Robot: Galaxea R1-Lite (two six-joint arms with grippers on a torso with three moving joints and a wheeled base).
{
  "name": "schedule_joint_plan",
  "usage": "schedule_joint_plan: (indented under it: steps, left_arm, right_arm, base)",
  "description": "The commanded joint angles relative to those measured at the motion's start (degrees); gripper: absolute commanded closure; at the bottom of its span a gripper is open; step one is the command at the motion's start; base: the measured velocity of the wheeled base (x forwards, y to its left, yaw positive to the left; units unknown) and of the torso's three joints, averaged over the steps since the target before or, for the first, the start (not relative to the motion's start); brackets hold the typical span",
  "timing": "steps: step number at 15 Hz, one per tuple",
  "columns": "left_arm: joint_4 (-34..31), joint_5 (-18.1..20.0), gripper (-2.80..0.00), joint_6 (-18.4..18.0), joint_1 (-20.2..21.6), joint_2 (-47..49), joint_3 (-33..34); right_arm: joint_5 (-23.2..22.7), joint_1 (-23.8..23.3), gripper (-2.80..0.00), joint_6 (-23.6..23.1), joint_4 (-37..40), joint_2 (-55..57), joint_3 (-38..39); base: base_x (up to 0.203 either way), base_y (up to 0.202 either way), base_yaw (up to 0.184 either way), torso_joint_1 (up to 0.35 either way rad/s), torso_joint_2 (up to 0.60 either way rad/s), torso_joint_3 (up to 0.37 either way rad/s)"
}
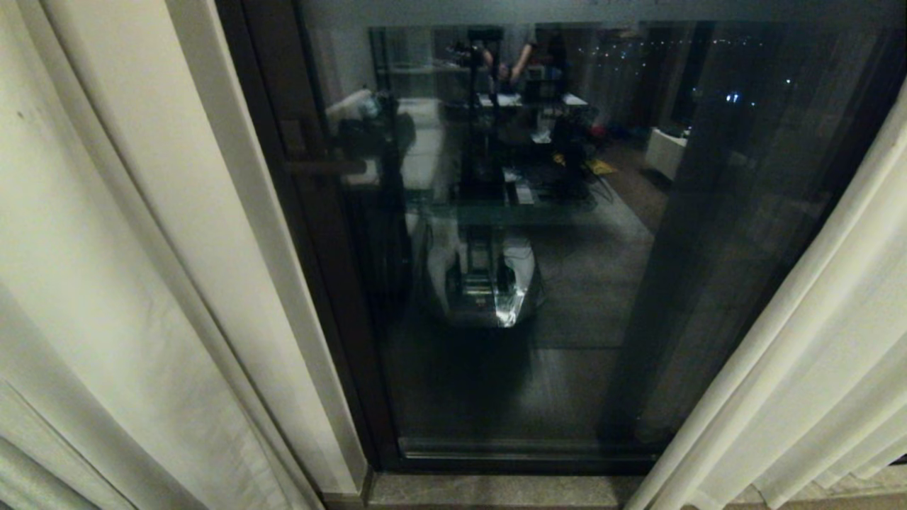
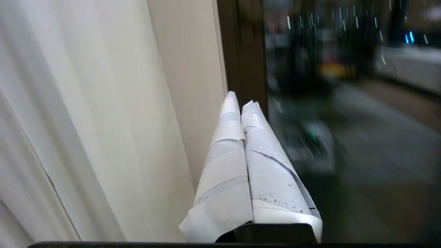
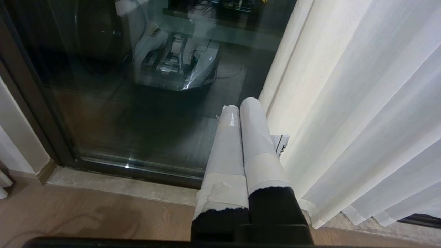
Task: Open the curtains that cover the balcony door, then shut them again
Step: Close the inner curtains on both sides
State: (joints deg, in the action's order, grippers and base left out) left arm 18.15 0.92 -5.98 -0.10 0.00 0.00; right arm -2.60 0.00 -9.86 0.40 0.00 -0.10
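Standing parted, the curtains (image 1: 142,234) hang to either side of the balcony door (image 1: 510,234), whose dark glass is exposed. Beside the door's frame, the left hand (image 2: 240,100) is pinched shut on nothing; the right hand (image 3: 241,105), likewise shut and empty, sits just beside the drape on the door's other side. Closing risks snagging: shut fingers may slide off pleats or catch only the sheer.
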Motion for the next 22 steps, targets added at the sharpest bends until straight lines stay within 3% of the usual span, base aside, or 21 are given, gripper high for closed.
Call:
schedule_joint_plan:
  steps: [1, 3, 5, 10, 13, 18, 19, 22]
  left_arm:
    - [4.53, -0.02, 0.00, -2.17, 0.01, 0.00, 0.00]
    - [9.05, -0.11, 0.00, -4.03, 0.01, 0.00, 0.00]
    - [8.62, -0.03, 0.00, -4.06, 0.01, 0.00, -1.30]
    - [-10.45, 2.40, 0.00, -2.06, -0.06, 0.95, -14.42]
    - [-13.28, 3.39, 0.00, -1.67, -0.39, 9.55, -20.56]
    - [-13.61, 1.56, 0.00, -1.56, -2.11, 28.85, -33.97]
    - [-13.36, 1.12, -2.80, -1.25, -2.18, 32.20, -36.90]
    - [-10.79, 0.20, -2.80, 0.04, -2.21, 40.03, -43.99]
  right_arm:
    - [-0.03, 0.00, 0.00, -0.07, 0.04, 0.09, 0.01]
    - [-0.03, 0.00, 0.00, -0.07, 0.04, 0.09, 0.01]
    - [-0.03, 0.00, 0.00, -0.07, 0.04, 0.09, 0.01]
    - [-0.03, 0.00, 0.00, -0.07, 0.04, 0.09, 0.01]
    - [-0.03, 0.00, 0.00, -0.12, 0.04, 0.09, 0.01]
    - [-0.03, 0.00, 0.00, -0.13, 0.04, 0.09, 0.01]
    - [-0.03, 0.00, 0.00, -0.07, 0.04, 0.09, 0.01]
    - [-0.03, 0.00, 0.00, -0.07, 0.04, 0.09, 0.01]
  base:
    - [0.000, 0.000, 0.000, 0.000, 0.00, 0.000]
    - [0.000, 0.000, 0.000, 0.000, 0.00, 0.000]
    - [0.000, 0.000, 0.000, 0.000, 0.00, 0.000]
    - [0.000, 0.000, 0.000, 0.000, 0.00, 0.000]
    - [0.000, 0.000, 0.000, 0.000, 0.00, 0.000]
    - [0.000, 0.000, 0.000, 0.000, 0.00, 0.000]
    - [0.000, 0.000, 0.000, 0.000, 0.00, 0.000]
    - [0.000, 0.000, 0.000, 0.000, 0.00, 0.000]
